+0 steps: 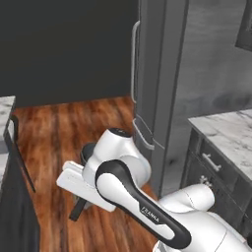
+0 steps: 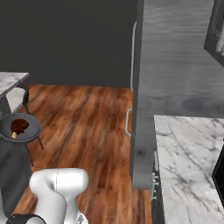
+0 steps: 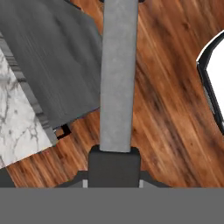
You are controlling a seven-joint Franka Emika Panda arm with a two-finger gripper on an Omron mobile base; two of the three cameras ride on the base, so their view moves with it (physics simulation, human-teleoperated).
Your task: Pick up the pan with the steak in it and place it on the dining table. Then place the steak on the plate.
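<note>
**Pan rides over the kitchen floor, steak aboard**

The robot's gripper (image 3: 113,168) is clenched on the long handle (image 3: 116,74) of the pan (image 2: 19,128), which in the hand view runs straight up from between the fingertips. In the right base view the pan hangs level above the wooden floor (image 2: 87,127), near the corner of a marble top at the left edge. The steak (image 2: 18,126) lies inside it, slightly left of centre. Holding by the handle keeps the gripper clear of the meat, and the level carry likely stops it sliding out. A tall grey cabinet (image 2: 175,87) and a marble wall counter (image 2: 188,157) stand to the right. The pan is not yet set down; the plate comes afterwards.
</note>
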